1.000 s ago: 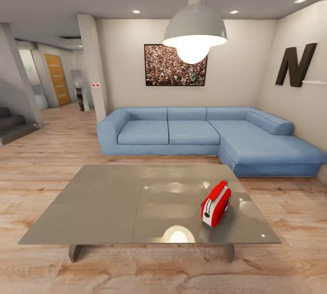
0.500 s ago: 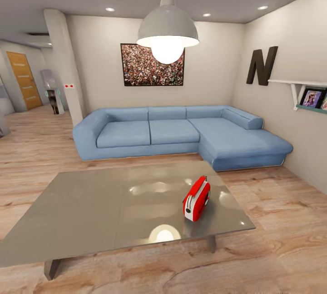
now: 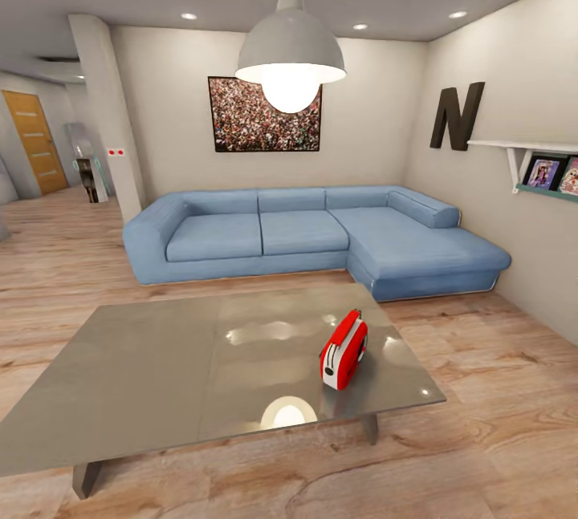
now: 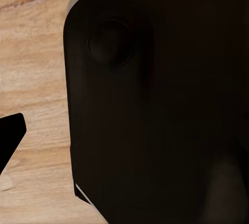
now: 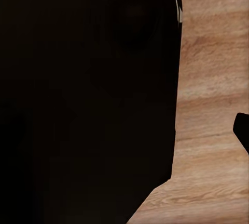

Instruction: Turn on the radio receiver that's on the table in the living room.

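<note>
The radio receiver [image 3: 345, 349] is a small bright-red box with a white edge band. It stands upright on the right part of the table [image 3: 160, 358], near the front edge. The table is low, with a glossy grey-taupe top, and lies in the middle of the living room. Behind it are the blue L-shaped sofa [image 3: 305, 234] and the crowd photo [image 3: 265, 114]. In the left wrist view a black fingertip [image 4: 10, 138] pokes in over wood floor beside a dark robot body [image 4: 155, 104]. In the right wrist view another black fingertip [image 5: 243, 130] shows at the edge.
A white pendant lamp [image 3: 291, 54] hangs above the table. On the right wall are a dark letter N [image 3: 457, 116] and a shelf [image 3: 530, 154] with pictures. At the left stand a pillar [image 3: 104, 118] and an orange door [image 3: 36, 142]. Light wood floor [image 3: 498, 391] surrounds the table.
The head camera has turned right, so the whole picture has shifted left and the shelf on the right wall has come into view. The radio has stayed where it was on the table.
</note>
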Motion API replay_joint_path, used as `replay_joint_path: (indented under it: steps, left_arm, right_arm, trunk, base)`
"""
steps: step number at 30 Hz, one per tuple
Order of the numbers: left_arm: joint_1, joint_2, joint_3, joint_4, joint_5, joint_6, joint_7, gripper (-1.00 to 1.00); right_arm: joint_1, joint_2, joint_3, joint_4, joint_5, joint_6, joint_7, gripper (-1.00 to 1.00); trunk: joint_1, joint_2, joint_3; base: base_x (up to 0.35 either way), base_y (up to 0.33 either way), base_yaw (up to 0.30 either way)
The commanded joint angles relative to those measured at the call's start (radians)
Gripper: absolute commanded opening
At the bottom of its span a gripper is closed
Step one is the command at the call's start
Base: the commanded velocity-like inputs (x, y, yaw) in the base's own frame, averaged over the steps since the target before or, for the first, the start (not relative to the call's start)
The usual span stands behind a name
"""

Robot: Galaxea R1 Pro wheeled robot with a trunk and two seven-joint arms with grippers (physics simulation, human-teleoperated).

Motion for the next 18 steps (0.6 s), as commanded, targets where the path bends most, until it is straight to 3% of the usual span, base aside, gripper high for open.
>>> replay_joint_path:
  steps: [1, 11, 18]
  left_arm:
    - [0.0, 0.0, 0.0, 0.0, 0.0, 0.0, 0.0, 1.0]
    - [0.0, -0.001, 0.0, -0.001, 0.0, 0.0, 0.0, 1.0]
    - [0.0, -0.003, -0.001, -0.005, 0.0, 0.0, 0.0, 1.0]
  right_arm:
    - [0.0, 0.0, 0.0, 0.0, 0.0, 0.0, 0.0, 1.0]
    - [0.0, 0.0, 0.0, 0.0, 0.001, 0.006, 0.0, 1.0]
    - [0.0, 0.0, 0.001, 0.0, 0.001, 0.006, 0.0, 1.0]
  trunk:
    - [0.0, 0.0, 0.0]
    - [0.0, 0.0, 0.0]
    - [0.0, 0.0, 0.0]
  base:
    - [0.0, 0.0, 0.0]
    - [0.006, 0.0, 0.0]
    - [0.216, 0.0, 0.0]
